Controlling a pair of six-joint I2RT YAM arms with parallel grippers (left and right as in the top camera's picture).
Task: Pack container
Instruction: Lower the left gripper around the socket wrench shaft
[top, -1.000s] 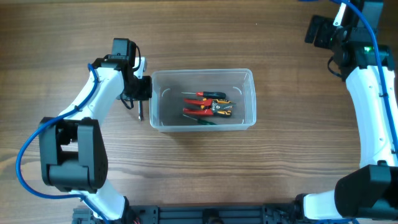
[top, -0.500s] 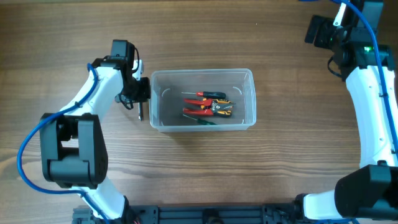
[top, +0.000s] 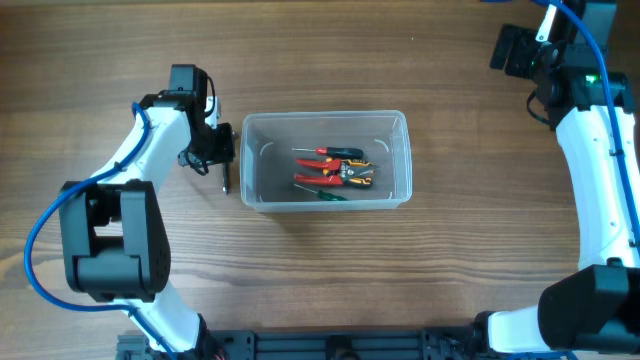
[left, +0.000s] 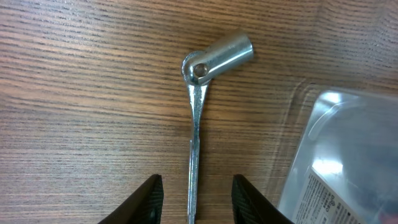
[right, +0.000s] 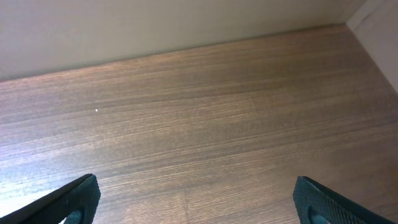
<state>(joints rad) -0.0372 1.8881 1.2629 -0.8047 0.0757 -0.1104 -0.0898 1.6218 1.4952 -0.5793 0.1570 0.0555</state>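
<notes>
Left gripper (left: 199, 190): fingers apart, straddling wrench (left: 196, 118) shaft, no contact. Wrench flat on table (top: 320, 280), just beside container (top: 325, 204) left wall. Container mid-table. Centre on shaft, close squarely, lift above rim before crossing. Right gripper (right: 199, 196) wide apart, far right corner.

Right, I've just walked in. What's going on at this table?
Two robot arms are packing a clear container. Red-handled hand tools already lie inside it. The left end effector has its fingers apart on either side of a metal socket wrench lying on the table beside the container, not gripping it. The right end effector is open and empty, well away.
</notes>
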